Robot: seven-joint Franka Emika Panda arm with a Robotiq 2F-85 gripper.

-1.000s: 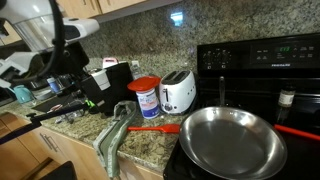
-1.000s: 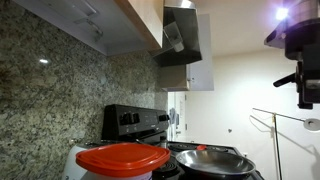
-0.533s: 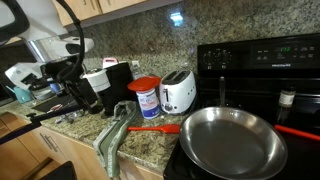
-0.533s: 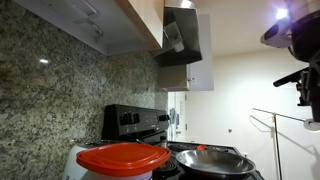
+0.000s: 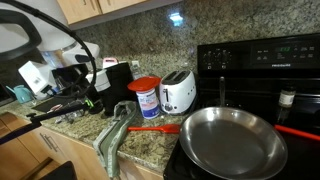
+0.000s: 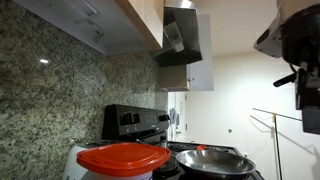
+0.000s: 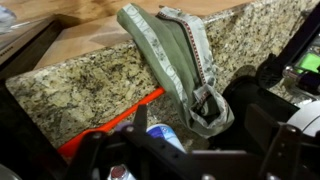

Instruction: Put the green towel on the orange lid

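Note:
The green towel (image 5: 114, 134) lies limp on the granite counter and hangs over its front edge; in the wrist view the green towel (image 7: 172, 55) runs from its bunched end towards the counter edge. The orange lid (image 5: 144, 83) tops a white canister with a blue label and fills the foreground as the orange lid (image 6: 122, 158) in an exterior view. My gripper (image 5: 80, 90) hovers left of the canister, above the towel's far end. In the wrist view my gripper (image 7: 198, 124) stands open, nothing between its fingers.
A white toaster (image 5: 178, 92) stands right of the canister. A long red utensil (image 5: 155, 127) lies in front of them. A steel pan (image 5: 232, 140) sits on the black stove (image 5: 262, 60). A black appliance (image 5: 118, 82) and clutter crowd the counter's left end.
The arm has come down and shifted left over the towel. The gripper stays open. Towel and lid have not moved.

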